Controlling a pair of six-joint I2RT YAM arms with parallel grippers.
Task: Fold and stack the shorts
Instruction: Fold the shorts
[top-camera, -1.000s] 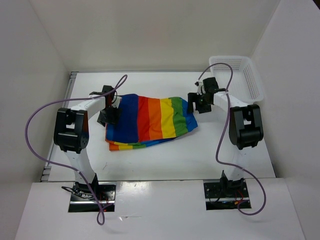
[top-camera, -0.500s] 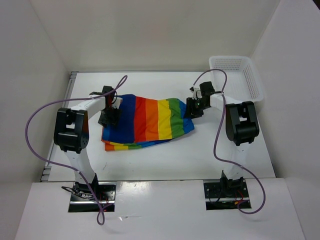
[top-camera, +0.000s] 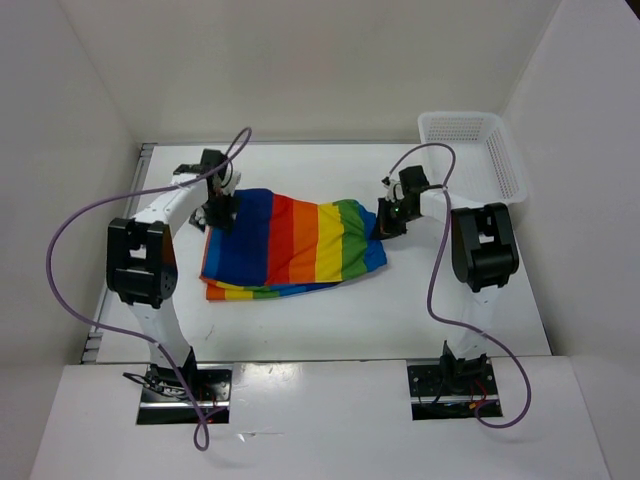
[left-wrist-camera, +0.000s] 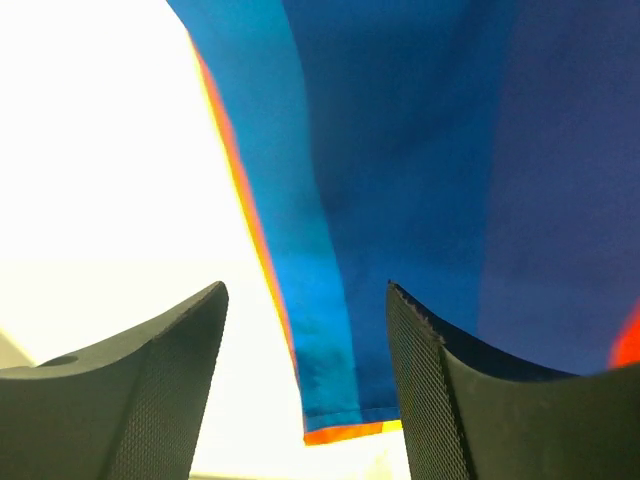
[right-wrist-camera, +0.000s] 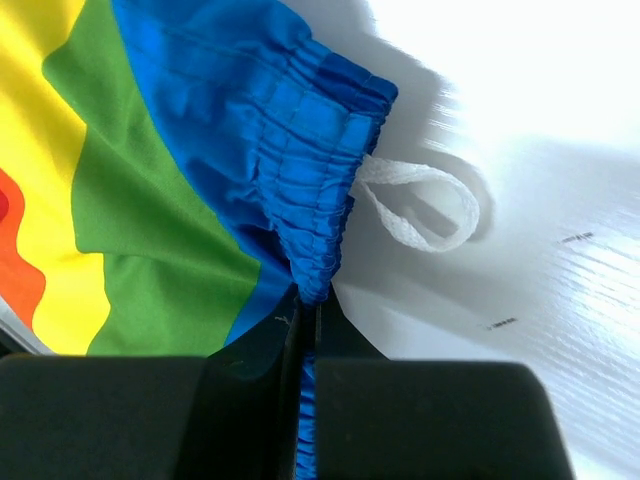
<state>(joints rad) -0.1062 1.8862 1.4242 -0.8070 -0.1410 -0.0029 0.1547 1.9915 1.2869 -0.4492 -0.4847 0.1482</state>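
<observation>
The rainbow-striped shorts (top-camera: 295, 245) lie spread across the middle of the table, blue at both ends. My right gripper (top-camera: 388, 222) is at their right edge, shut on the gathered blue waistband (right-wrist-camera: 310, 180); a white drawstring loop (right-wrist-camera: 420, 205) hangs beside it. My left gripper (top-camera: 218, 212) hovers over the shorts' far left corner, open; the blue hem corner with its orange underside (left-wrist-camera: 340, 400) lies between the two fingers (left-wrist-camera: 440, 390), untouched.
A white mesh basket (top-camera: 476, 150) stands at the far right corner of the table. White walls close in on the left, back and right. A purple cable loops from each arm.
My right gripper has moved left onto the waistband edge and shut on it. My left gripper has shifted toward the far left corner of the shorts, still open. The shorts bunched slightly leftward.
</observation>
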